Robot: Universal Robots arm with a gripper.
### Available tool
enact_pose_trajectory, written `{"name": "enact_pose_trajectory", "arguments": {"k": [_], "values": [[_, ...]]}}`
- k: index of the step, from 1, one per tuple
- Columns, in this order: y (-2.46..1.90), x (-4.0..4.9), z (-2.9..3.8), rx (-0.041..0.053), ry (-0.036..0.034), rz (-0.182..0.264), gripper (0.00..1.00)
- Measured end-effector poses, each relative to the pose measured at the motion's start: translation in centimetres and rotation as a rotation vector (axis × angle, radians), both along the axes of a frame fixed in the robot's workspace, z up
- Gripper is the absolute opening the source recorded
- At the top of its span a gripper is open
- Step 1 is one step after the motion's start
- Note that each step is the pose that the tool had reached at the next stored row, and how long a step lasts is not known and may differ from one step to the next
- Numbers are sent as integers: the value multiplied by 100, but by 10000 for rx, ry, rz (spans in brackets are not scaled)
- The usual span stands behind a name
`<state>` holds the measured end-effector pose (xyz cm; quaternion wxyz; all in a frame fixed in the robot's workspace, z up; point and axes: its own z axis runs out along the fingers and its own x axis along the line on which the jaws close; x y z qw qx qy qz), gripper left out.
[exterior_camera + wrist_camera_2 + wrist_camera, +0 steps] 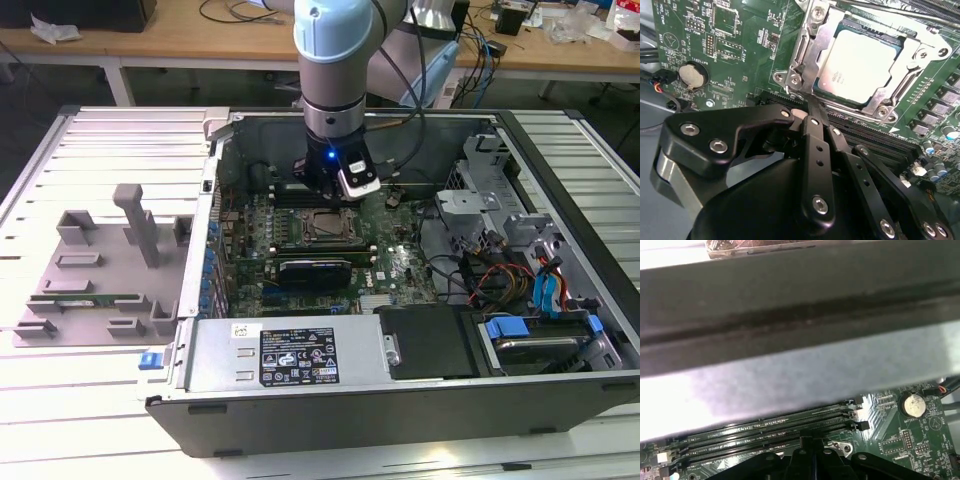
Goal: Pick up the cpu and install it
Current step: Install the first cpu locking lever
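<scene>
Already the cpu lies flat in the metal-framed socket on the green motherboard, silver top up, as the second wrist view shows; in the exterior view the socket sits near the middle of the open computer case. The gripper hangs just beside the socket's edge, its fingers drawn together to a narrow point with nothing between them, the tip close to the frame's screw corner. The risk from here, as I judge it, lies in that closeness: a small sideways drift could knock the tip against the frame or scrape the chip's top, and a chip not fully seated would tilt and bend contacts below. I cannot tell whether the chip sits fully home. The memory slots run right beside the fingers in the first wrist view, so a careless lift could catch their latches, and the coin battery stands near too.
</scene>
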<state>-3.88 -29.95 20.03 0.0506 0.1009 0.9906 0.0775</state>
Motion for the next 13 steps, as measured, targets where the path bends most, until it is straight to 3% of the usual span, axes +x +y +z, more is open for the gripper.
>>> {"name": "enact_pose_trajectory", "arguments": {"k": [4, 7, 11, 12, 13], "values": [[-1, 0, 1, 32, 0, 1, 11], [-1, 0, 51, 21, 1, 2, 11], [-1, 0, 174, -16, 1, -1, 11], [-1, 0, 223, -57, 1, -4, 11], [-1, 0, 259, -172, 1, -5, 11]]}}
